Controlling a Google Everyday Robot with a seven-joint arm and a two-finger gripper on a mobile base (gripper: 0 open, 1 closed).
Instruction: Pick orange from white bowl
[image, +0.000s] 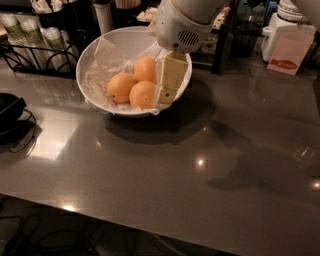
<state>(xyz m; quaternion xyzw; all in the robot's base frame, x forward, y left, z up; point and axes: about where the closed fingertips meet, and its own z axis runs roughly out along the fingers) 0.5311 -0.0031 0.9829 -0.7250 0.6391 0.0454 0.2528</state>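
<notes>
The white bowl (95, 57), lined with crumpled white paper, stands on the grey counter at the back centre-left. Three near-identical oranges lie in it: one at the left (121, 87), one at the back (144, 68) and one at the front (142, 95). My gripper (164, 95) hangs from the white arm at the bowl's right side. In the picture, its cream-coloured tip is right beside the front orange and the back orange. I cannot tell whether it touches them or is higher than they are.
A black wire rack with cups (30, 35) stands at the back left. A black object (7, 107) lies at the left edge. A white container with a red label (287, 47) stands at the back right. The counter's front edge (150, 227) runs along the bottom.
</notes>
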